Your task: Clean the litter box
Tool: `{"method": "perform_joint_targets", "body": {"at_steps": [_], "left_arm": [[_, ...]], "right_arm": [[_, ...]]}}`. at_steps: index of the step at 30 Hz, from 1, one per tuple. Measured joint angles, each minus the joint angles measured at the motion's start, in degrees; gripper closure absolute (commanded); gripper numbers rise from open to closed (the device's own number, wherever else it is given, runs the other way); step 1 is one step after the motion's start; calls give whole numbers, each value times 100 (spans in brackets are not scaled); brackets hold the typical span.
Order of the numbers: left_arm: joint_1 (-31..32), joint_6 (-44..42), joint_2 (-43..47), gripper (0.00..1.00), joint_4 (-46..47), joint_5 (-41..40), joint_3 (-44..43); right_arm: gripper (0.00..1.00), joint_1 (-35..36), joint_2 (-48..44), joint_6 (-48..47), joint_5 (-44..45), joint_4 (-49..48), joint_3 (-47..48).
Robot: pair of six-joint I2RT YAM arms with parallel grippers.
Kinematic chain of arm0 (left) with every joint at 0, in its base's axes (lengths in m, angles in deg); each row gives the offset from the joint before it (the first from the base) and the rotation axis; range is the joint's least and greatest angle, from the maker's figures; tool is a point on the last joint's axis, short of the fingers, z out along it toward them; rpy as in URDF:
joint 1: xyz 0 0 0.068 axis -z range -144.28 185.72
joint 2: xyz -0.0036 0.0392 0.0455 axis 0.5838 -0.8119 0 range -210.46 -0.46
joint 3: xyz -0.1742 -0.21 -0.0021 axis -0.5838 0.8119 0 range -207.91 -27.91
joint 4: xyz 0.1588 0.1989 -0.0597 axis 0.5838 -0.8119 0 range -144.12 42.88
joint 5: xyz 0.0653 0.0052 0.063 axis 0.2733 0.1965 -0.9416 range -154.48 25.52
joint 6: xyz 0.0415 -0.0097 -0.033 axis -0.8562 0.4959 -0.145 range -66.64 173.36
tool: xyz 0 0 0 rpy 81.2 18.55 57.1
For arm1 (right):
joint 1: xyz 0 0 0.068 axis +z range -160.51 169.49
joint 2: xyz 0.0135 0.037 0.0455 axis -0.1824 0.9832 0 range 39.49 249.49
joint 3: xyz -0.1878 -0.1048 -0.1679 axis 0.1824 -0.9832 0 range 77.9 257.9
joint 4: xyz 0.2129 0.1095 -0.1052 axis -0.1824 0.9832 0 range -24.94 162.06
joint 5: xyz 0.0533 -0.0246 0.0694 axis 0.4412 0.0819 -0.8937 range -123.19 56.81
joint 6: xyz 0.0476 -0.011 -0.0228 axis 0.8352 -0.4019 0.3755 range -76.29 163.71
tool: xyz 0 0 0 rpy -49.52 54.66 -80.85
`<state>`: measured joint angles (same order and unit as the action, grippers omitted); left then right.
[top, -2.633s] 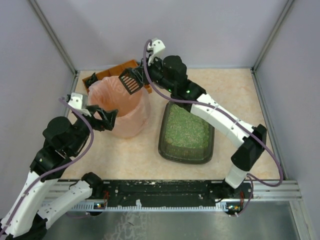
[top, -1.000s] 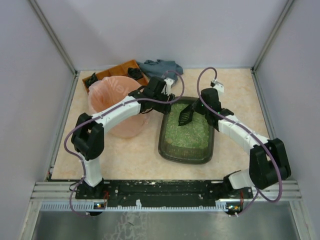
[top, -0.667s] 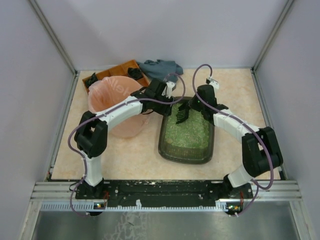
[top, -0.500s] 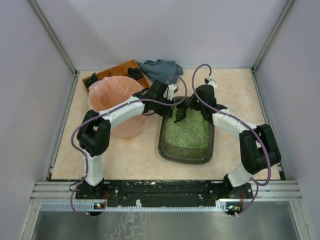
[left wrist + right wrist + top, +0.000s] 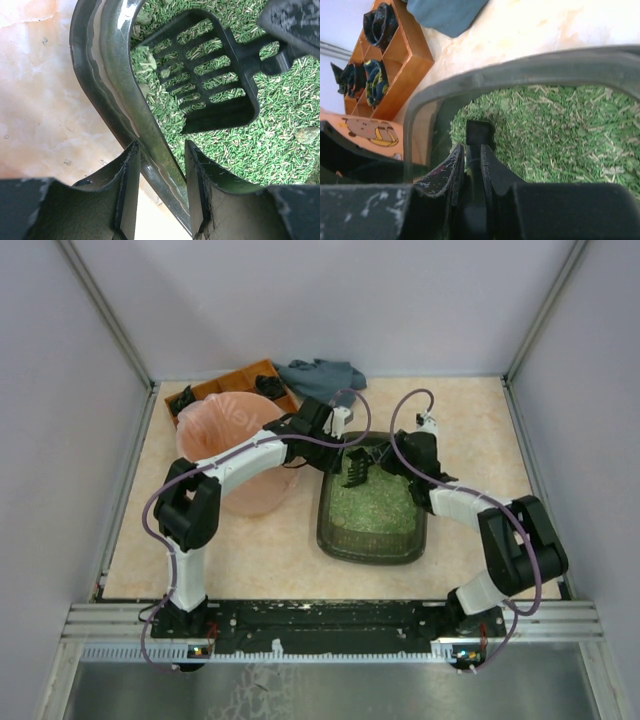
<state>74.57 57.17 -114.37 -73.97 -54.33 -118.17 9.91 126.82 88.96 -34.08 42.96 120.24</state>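
Scoop (image 5: 220, 114) now down in the litter box (image 5: 372, 556), right gripper (image 5: 471, 155) tight on its handle (image 5: 479, 131), left gripper (image 5: 160, 155) tight on rim (image 5: 116, 75).

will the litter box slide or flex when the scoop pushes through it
Probably won't slide: the left gripper clamps the litter box rim. Its thin glossy wall may flex a little. Low and wide, so tipping seems unlikely.

Soft, even light falls from above, bright without harshness; the counter (image 5: 250, 540) carries only faint, short shadows. In the left wrist view pale reflections streak the litter box (image 5: 102, 75) rim, the black scoop (image 5: 220, 114) shows little surface detail, and the left fingers (image 5: 127, 190) are out of focus. The right fingers (image 5: 447, 172) blur too, while the granules (image 5: 560, 135) are sharp
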Motion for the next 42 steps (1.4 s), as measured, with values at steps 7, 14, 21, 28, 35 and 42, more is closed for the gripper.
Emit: {"method": "perform_joint_targets", "body": {"at_steps": [7, 14, 21, 28, 35, 42], "left_arm": [[0, -2, 0, 64, 0, 22, 0], [0, -7, 2, 63, 2, 28, 0], [4, 7, 173, 50, 278, -2, 262], [87, 7, 1139, 40, 1099, 85, 1187], [118, 2, 2275, 31, 2070, 107, 1816], [118, -20, 3025, 25, 2452, 103, 1987]], "right_arm": [[100, 83, -599, 142, -334, -389, -789], [100, 87, -859, 177, -385, -177, -883], [100, -44, -1403, 492, -229, 46, -1263], [100, -225, -2087, 669, -87, 264, -1541], [100, -566, -2691, 975, -101, 339, -1917], [100, -1049, -3220, 1502, -466, 74, -2472]]}}
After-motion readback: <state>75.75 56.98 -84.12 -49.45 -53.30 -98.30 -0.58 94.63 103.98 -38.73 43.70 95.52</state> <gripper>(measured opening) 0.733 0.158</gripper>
